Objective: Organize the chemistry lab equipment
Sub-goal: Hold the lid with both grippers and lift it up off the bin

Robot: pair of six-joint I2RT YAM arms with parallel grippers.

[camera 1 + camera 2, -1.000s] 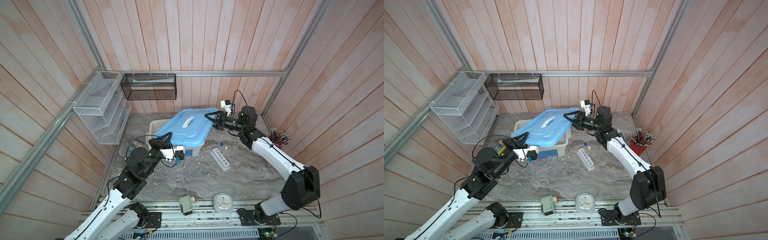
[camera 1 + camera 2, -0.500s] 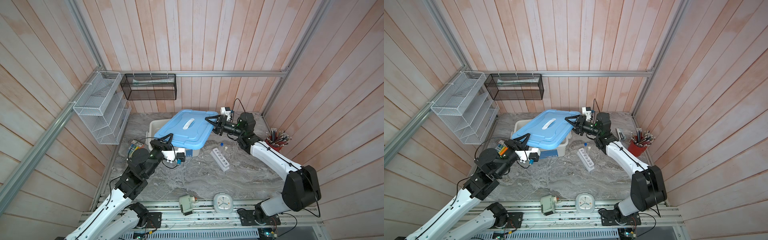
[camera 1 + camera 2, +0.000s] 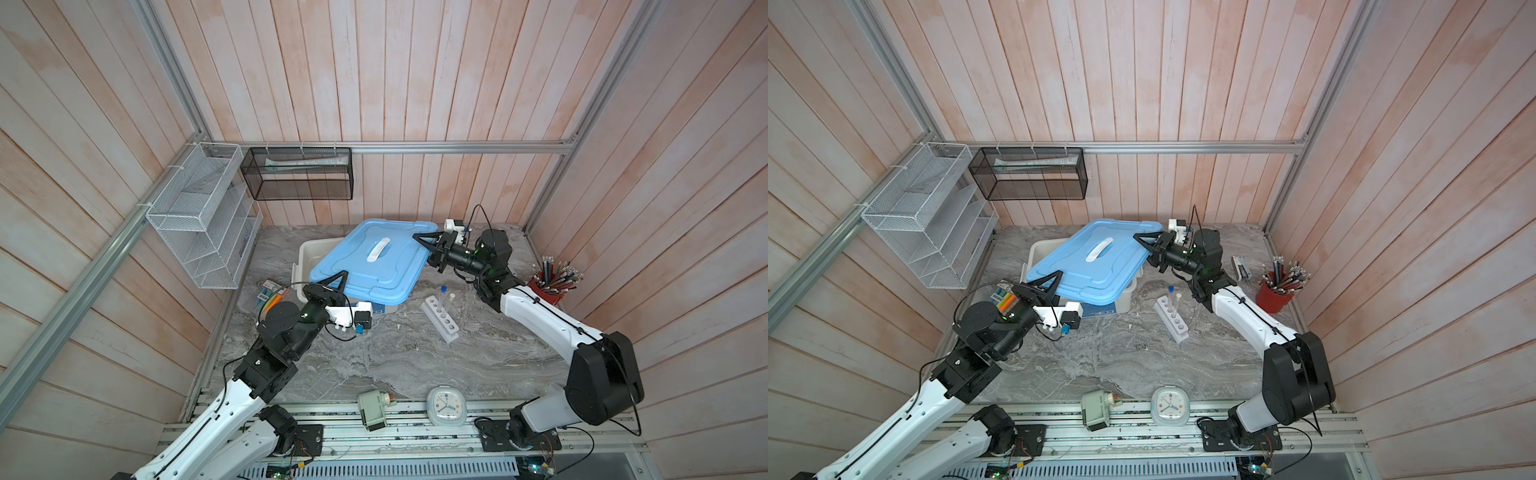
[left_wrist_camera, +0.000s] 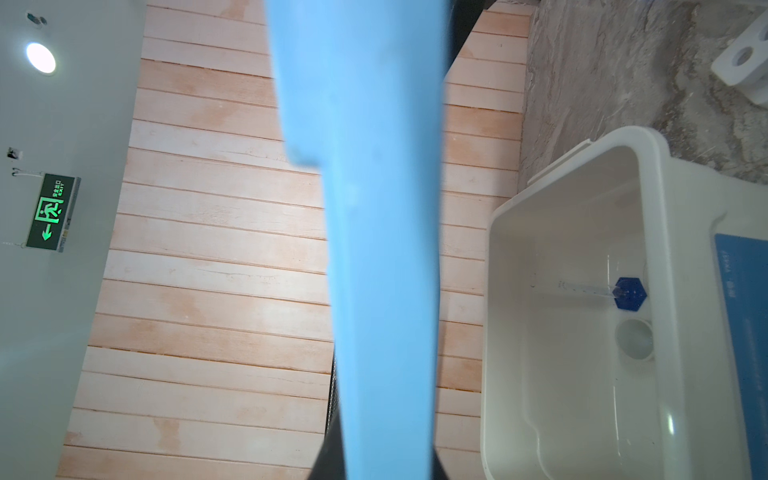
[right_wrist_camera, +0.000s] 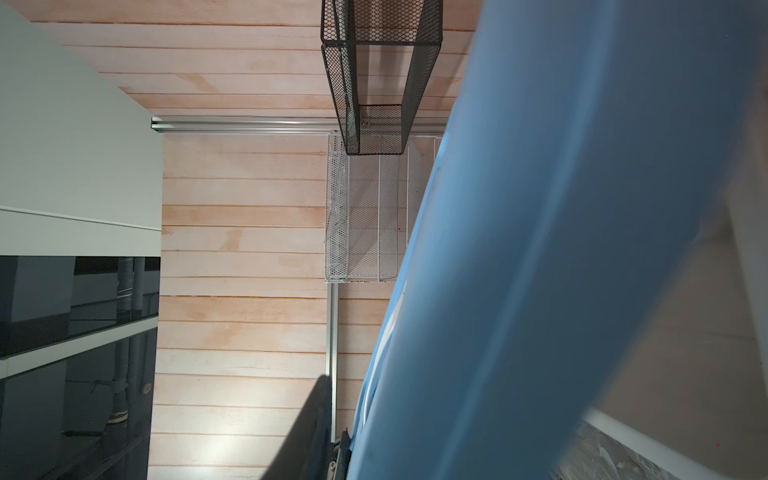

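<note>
Both top views: at centre frame the left gripper (image 3: 340,279) clamps the blue lid (image 3: 386,274) by its near edge over the white bin (image 3: 307,249), while the right gripper (image 3: 422,246) straddles the far corner. The white six-hole rack (image 3: 440,318), holding two capped tubes (image 3: 443,297), stands right of centre. Left wrist view: the blue-based cylinder (image 4: 623,292) lies in the bin, lower right. Right wrist view: the lid is a blur, and whether that gripper is clamped cannot be told.

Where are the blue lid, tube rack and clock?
blue lid (image 3: 365,279): in a top view, its flat top.
tube rack (image 3: 447,326): in a top view, holed upper face.
clock (image 3: 446,406): in a top view, dial centre.
</note>
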